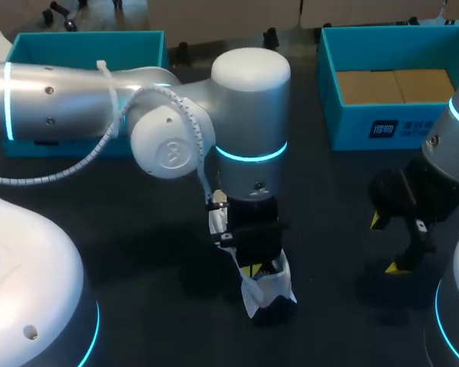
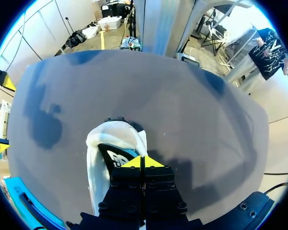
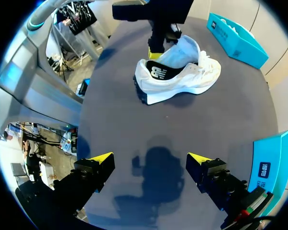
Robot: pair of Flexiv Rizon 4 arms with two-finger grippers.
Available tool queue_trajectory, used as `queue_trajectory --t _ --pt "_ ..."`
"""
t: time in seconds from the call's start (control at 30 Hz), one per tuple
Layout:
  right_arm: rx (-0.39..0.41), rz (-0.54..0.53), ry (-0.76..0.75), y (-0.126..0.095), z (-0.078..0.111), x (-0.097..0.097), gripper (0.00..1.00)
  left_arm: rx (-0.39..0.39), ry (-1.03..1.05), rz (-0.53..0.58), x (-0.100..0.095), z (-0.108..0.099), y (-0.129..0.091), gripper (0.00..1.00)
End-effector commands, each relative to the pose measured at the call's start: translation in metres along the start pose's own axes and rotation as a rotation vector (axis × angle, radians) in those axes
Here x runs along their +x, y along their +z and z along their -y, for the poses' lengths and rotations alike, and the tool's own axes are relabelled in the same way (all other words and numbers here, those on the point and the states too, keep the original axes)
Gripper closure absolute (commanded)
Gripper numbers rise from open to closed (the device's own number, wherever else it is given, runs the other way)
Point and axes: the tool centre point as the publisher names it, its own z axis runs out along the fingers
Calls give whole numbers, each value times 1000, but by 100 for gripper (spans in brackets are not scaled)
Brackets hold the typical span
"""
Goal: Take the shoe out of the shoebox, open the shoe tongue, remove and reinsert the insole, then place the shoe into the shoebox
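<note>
- The shoe (image 1: pixel 271 294) is out of the box. It's a white sneaker standing on its sole on the dark table (image 1: pixel 138 229), about mid-table on the near side.
- Its black insole (image 2: pixel 116 155) shows in the shoe's opening, with one end tipped up toward the rim.
- The left gripper (image 1: pixel 254 269) comes straight down into that opening. Its yellow tips are clenched tight together right on the insole's edge, so it looks like it's pinching the insole.
- The left arm comes in from the left and reaches to the middle, and it covers a good part of the shoe from above.
- The right gripper (image 1: pixel 389 245) is released, with its fingers spread wide and nothing between them. It hangs over bare table to the right of the shoe, well apart from it.
- The left teal box (image 1: pixel 84 47) sits at the far left.
- The right teal box (image 1: pixel 352 122) sits at the far right, with brown cardboard lying inside. Both boxes are well away from the shoe.
</note>
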Motion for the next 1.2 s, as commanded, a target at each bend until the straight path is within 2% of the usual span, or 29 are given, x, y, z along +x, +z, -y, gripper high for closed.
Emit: queue_trajectory --t 0.03,0.37,0.57,0.63,0.8,0.9,1.2 --pt "1 1 0 1 0 0 0 1 -13 -25 -15 -1 17 100" --pt "1 1 0 1 0 0 0 6 -43 -36 -20 -9 38 100" --pt "1 1 0 1 0 0 0 3 -55 -36 -19 -11 39 100" --pt "1 1 0 1 0 0 0 -2 -54 -33 -17 -11 37 100" --pt "1 1 0 1 0 0 0 -21 -31 5 -15 -6 12 100" --pt "1 1 0 1 0 0 0 -34 -16 -2 -16 -3 8 100" --pt "1 1 0 1 0 0 0 -59 -43 -90 -19 -9 44 100"
